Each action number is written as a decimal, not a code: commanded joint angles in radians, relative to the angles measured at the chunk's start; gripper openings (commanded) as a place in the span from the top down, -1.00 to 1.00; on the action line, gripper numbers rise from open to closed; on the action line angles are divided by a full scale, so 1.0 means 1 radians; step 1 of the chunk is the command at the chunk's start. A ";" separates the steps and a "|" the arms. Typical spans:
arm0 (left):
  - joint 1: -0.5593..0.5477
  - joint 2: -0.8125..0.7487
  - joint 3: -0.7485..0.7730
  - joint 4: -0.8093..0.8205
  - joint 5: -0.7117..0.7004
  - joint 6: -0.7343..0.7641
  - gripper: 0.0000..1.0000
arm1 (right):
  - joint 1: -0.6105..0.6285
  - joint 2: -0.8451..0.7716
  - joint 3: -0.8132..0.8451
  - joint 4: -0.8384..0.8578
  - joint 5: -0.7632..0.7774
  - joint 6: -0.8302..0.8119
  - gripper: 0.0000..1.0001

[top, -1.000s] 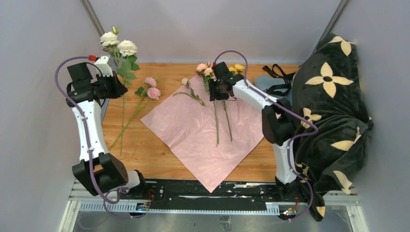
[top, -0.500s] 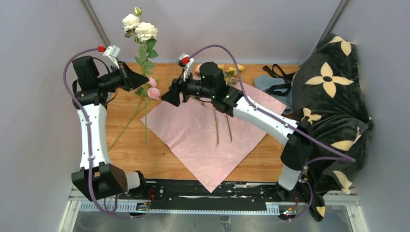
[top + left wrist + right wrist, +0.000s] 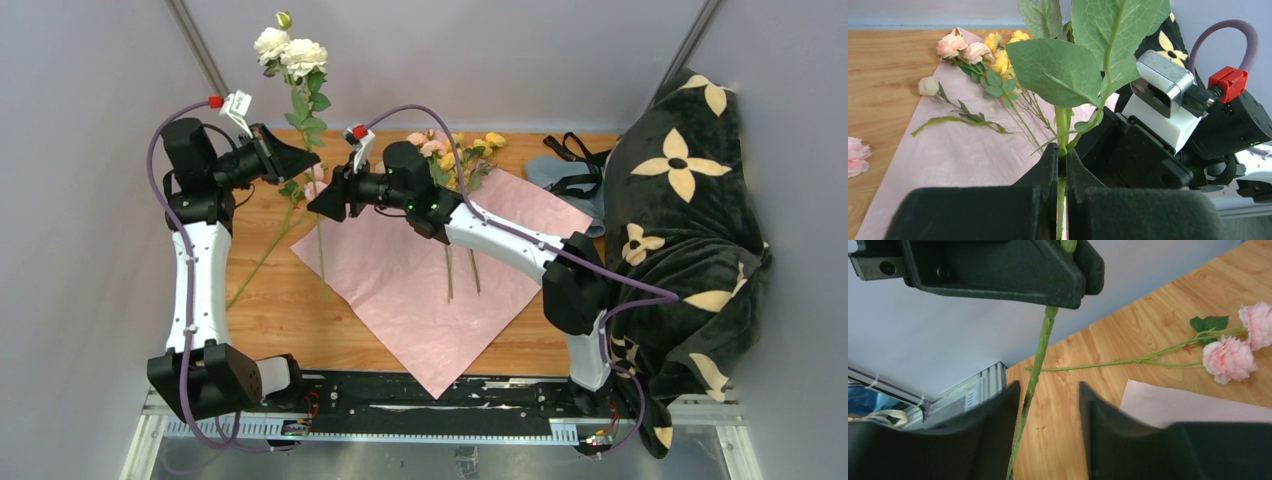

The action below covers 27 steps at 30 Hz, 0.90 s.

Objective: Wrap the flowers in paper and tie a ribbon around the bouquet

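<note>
My left gripper (image 3: 298, 160) (image 3: 1062, 161) is shut on the green stem (image 3: 1061, 125) of a white-bloomed flower (image 3: 290, 52), held upright above the table's left. Its stem hangs down to the paper's left edge (image 3: 322, 265). My right gripper (image 3: 320, 203) (image 3: 1048, 407) is open just below the left one. The hanging stem (image 3: 1035, 372) passes close to its left finger (image 3: 993, 430), untouched. The paper (image 3: 420, 290) lies flat, pale pink face up, with pink and yellow flowers (image 3: 450, 152) (image 3: 979, 52) on its far corner. The black ribbon (image 3: 572, 150) lies at the back right.
A pink two-bloom flower (image 3: 1230, 357) lies on the wood left of the paper. A grey-blue cloth (image 3: 556, 178) sits under the ribbon. A black blanket with cream flower shapes (image 3: 690, 200) fills the right side. A cream bud sprig (image 3: 928, 86) lies on the paper.
My right arm left the flowers on the paper and swung left to the hanging stem. My left gripper lifted the white flower and carried it right.
</note>
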 commanded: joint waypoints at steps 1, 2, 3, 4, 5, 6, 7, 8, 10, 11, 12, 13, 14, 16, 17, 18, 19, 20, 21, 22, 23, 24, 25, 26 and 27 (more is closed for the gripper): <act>-0.010 -0.024 -0.009 0.037 0.007 -0.024 1.00 | 0.010 0.027 0.057 0.019 0.017 0.031 0.37; -0.009 -0.024 -0.010 0.034 0.009 -0.020 1.00 | 0.010 0.028 0.059 0.008 0.021 0.032 0.64; -0.010 -0.024 -0.008 0.024 0.009 -0.010 1.00 | 0.009 0.026 0.060 -0.004 0.026 0.029 0.88; -0.010 -0.024 -0.006 0.008 0.006 0.005 1.00 | 0.006 0.020 0.054 -0.019 0.037 0.027 0.99; -0.009 -0.021 -0.004 -0.024 0.000 0.025 1.00 | 0.002 0.005 0.041 -0.042 0.058 0.027 1.00; -0.009 -0.017 -0.001 -0.042 -0.010 0.052 0.78 | -0.006 -0.013 0.024 -0.050 0.069 0.029 1.00; -0.009 -0.013 0.007 -0.095 -0.024 0.108 0.14 | -0.017 -0.034 -0.006 -0.061 0.088 0.033 1.00; -0.009 -0.005 0.024 -0.171 -0.051 0.184 -0.44 | -0.031 -0.062 -0.040 -0.071 0.106 0.034 1.00; -0.008 0.019 0.068 -0.388 -0.147 0.399 -0.98 | -0.067 -0.122 -0.120 -0.100 0.149 0.026 1.00; -0.007 0.034 0.090 -0.471 -0.217 0.510 -0.99 | -0.092 -0.147 -0.157 -0.126 0.169 0.019 1.00; -0.005 0.051 0.102 -0.531 -0.293 0.630 -1.00 | -0.128 -0.174 -0.188 -0.177 0.188 0.006 1.00; -0.003 0.061 0.103 -0.570 -0.378 0.699 -1.00 | -0.156 -0.180 -0.204 -0.233 0.201 -0.009 1.00; 0.003 0.067 0.093 -0.587 -0.456 0.756 -1.00 | -0.176 -0.183 -0.210 -0.307 0.206 -0.022 1.00; 0.014 0.083 0.049 -0.589 -0.612 0.864 -1.00 | -0.242 -0.155 -0.176 -0.494 0.211 -0.081 1.00; 0.017 0.097 0.026 -0.588 -0.683 0.920 -1.00 | -0.263 -0.136 -0.152 -0.582 0.246 -0.104 1.00; 0.020 0.112 0.003 -0.588 -0.749 0.966 -1.00 | -0.276 -0.121 -0.142 -0.638 0.294 -0.131 1.00; 0.025 0.129 -0.020 -0.583 -0.802 1.001 -1.00 | -0.286 -0.110 -0.139 -0.673 0.343 -0.156 1.00; 0.034 0.147 -0.041 -0.572 -0.854 1.025 -1.00 | -0.295 -0.090 -0.136 -0.693 0.390 -0.173 1.00; 0.044 0.165 -0.062 -0.557 -0.891 1.042 -1.00 | -0.305 -0.069 -0.127 -0.709 0.418 -0.185 1.00; 0.057 0.186 -0.080 -0.537 -0.918 1.055 -1.00 | -0.315 -0.053 -0.116 -0.723 0.434 -0.191 1.00; 0.068 0.207 -0.097 -0.513 -0.947 1.061 -1.00 | -0.325 -0.012 -0.085 -0.736 0.438 -0.199 1.00; 0.078 0.229 -0.110 -0.495 -0.979 1.066 -1.00 | -0.334 0.019 -0.056 -0.754 0.440 -0.208 1.00; 0.089 0.261 -0.122 -0.475 -0.998 1.074 -0.99 | -0.343 0.054 -0.022 -0.778 0.446 -0.216 1.00; 0.095 0.285 -0.130 -0.461 -1.012 1.080 -0.97 | -0.349 0.087 0.012 -0.798 0.453 -0.220 1.00; 0.104 0.300 -0.138 -0.448 -1.019 1.083 -0.93 | -0.354 0.118 0.043 -0.811 0.463 -0.218 1.00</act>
